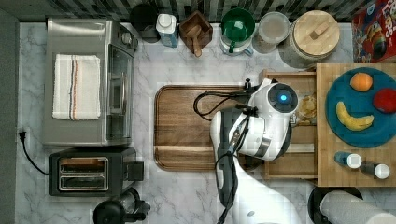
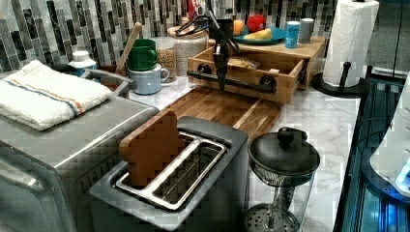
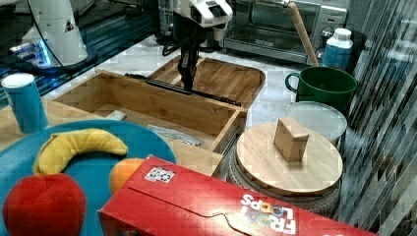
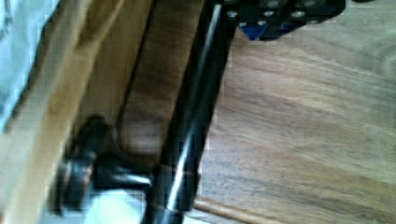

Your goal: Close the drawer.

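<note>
— Fingers first: can you say whether they grip anything?

— No. The gripper [image 2: 221,79] hangs down at the drawer's black bar handle [image 2: 232,82], right at the bar in the left view, but whether the fingers are spread or clamped on it I cannot tell. The wrist view puts the handle [image 4: 191,121] directly under the camera, with the walnut tray [image 4: 303,116] beyond it.

— And the drawer itself?

— The drawer [image 3: 142,101] is pulled well out from under the pale wooden slab [image 1: 327,168] that carries the blue plate [image 1: 341,135]. In the top view it juts toward the top view's left, its front edge reaching the walnut tray [image 1: 182,126]. Something flat and pale lies on its floor [image 3: 174,135].

— So closing hasn't begun?

— By my reading, hardly; most of its travel is left.

— What might go wrong?

— The push has to run straight along the slides. If the contact sits off the handle's middle, as the left view suggests, the drawer could skew and bind. If the fingers slip on the round bar, they could slide over or under it. A hard shove might also jolt the slab and roll the fruit [image 1: 361,81] or tip the two small shakers [image 1: 353,160].

— Anything nearby in the way?

— The lidded jar [image 3: 290,162] stands just beside the drawer's side wall, but off its path.
</note>
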Available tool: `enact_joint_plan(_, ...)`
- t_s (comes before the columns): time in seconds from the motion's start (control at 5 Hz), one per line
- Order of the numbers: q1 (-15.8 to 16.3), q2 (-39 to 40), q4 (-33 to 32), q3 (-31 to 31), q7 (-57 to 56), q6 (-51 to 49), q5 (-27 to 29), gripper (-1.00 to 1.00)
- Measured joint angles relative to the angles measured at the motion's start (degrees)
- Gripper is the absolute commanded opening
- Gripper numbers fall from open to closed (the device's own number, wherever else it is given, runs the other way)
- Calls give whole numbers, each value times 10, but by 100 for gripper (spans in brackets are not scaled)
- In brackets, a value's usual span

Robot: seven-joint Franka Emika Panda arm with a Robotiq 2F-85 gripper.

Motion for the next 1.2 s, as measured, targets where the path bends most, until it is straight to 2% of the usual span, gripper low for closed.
enact_joint_plan(0.4,-38,41,64,-25,-91,-45,0,-100)
enact_joint_plan(0.8,-91,88,141,-60,-152,-65,-4,-100)
enact_joint_plan(1.0,-109,93,151,-59,-165,-67,24,-100)
enact_joint_plan(1.2,-105,93,149,-61,-165,-67,21,-100)
